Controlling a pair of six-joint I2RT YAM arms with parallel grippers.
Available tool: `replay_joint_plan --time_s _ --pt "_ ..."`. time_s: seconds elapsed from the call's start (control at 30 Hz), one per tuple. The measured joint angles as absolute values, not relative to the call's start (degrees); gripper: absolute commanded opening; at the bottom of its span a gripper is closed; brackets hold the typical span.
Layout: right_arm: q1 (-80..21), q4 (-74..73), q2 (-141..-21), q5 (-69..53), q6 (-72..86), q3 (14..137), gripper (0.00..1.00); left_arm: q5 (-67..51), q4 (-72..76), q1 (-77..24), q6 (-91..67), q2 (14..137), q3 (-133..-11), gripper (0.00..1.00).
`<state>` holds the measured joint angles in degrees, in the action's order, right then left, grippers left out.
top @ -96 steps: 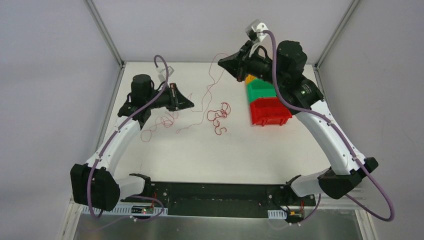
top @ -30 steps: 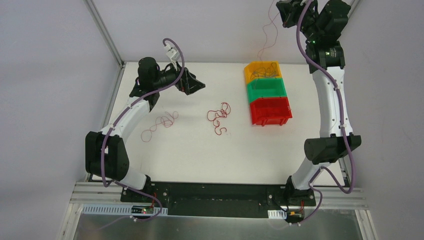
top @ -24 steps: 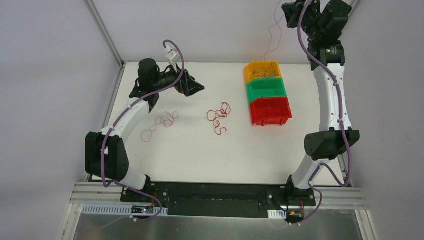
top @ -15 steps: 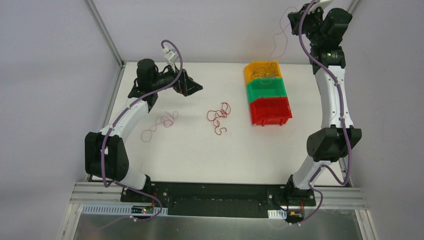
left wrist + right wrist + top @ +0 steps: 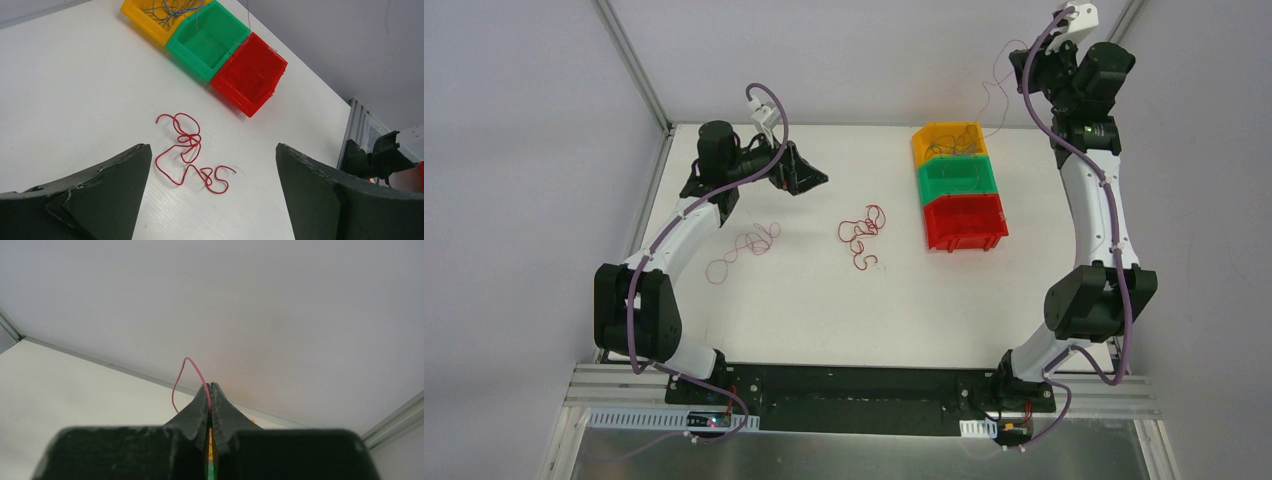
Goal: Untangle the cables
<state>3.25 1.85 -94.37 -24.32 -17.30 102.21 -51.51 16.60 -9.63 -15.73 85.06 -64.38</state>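
- Right gripper (image 5: 1021, 60) was raised high past the far right corner of the table (image 5: 774, 320), well above the surface. Its jaws were pressed tight together.
- Pinched between those jaws was one thin red cable (image 5: 186, 359). A short loop of it arched up just left of the fingertips in the right wrist view.
- From the top view the held strand trailed down toward the row of bins. Where its lower end rested could not be made out.
- Left gripper (image 5: 212, 148) was spread wide with nothing between the fingers. It hung over the far left part of the table, pointing toward the middle.
- A red tangle (image 5: 862, 235) lay flat near the middle of the table in knotted loops and curls. It sat left of the bins and apart from them.
- A looped red cable (image 5: 742, 248) lay on the left side of the table beside the left arm, well apart from the tangle.
- Three bins stood touching in a row at the far right: yellow bin (image 5: 919, 140) farthest, green bin (image 5: 924, 180) in the middle, red bin (image 5: 964, 240) nearest.
- The yellow bin held a bundle of thin bluish cables (image 5: 170, 7).
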Motion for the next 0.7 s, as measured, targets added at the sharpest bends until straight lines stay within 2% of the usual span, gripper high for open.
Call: replay_joint_plan --time_s 0.4,0.7 --pt "3.27 5.80 -93.65 -26.44 -17.65 86.56 0.00 -51.53 13.96 -8.45 -15.38 85.03 -63.07 0.99" --pt "5.13 5.56 -87.02 -28.40 -18.76 76.05 0.00 -51.53 13.32 -8.19 -14.63 85.03 -62.87 0.99"
